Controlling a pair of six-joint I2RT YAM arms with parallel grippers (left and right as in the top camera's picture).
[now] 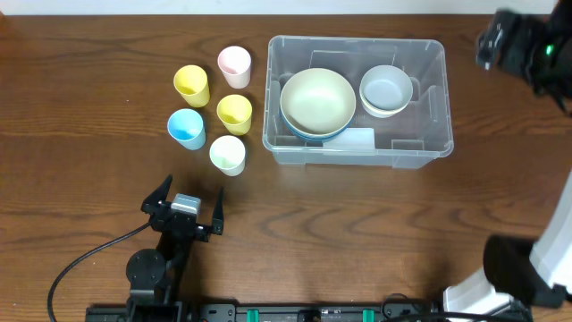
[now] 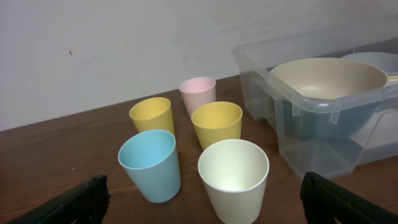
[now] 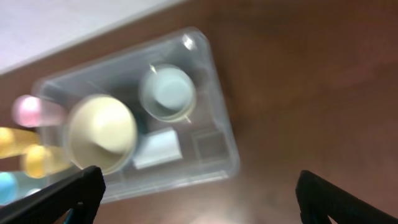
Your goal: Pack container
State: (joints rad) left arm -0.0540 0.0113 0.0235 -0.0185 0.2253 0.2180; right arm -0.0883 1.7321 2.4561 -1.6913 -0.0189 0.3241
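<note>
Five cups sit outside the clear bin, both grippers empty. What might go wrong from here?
1. The pale cream plastic cup stands close beside the light blue plastic cup and a yellow plastic cup; the open left gripper, reaching for one, may knock a neighbour over.
2. The large cream bowl and the small pale blue bowl fill much of the clear plastic rectangular container; a cup dropped in may land on a rim and tip.

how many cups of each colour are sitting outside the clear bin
yellow cups: 2
pink cup: 1
blue cup: 1
cream cup: 1
total: 5, all outside the container
</note>
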